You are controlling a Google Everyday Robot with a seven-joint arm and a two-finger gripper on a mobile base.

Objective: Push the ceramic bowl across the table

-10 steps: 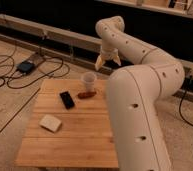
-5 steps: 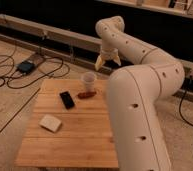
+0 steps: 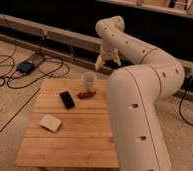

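1. Pale wood planks make up the square table, seen from above, with the robot's white arm looming over its right side.
2. The gripper hangs raised above the table's far part, its two fingers spread apart and holding nothing.
3. The ceramic bowl cannot be made out: the arm hides the table's right part, so the bowl's place relative to the gripper cannot be told.
4. Below and left of the gripper, a white cup stands near the far edge, with a reddish-brown item just in front of it.
5. A flat black item lies left of that, and a pale pad sits toward the table's left front, well apart from the gripper.
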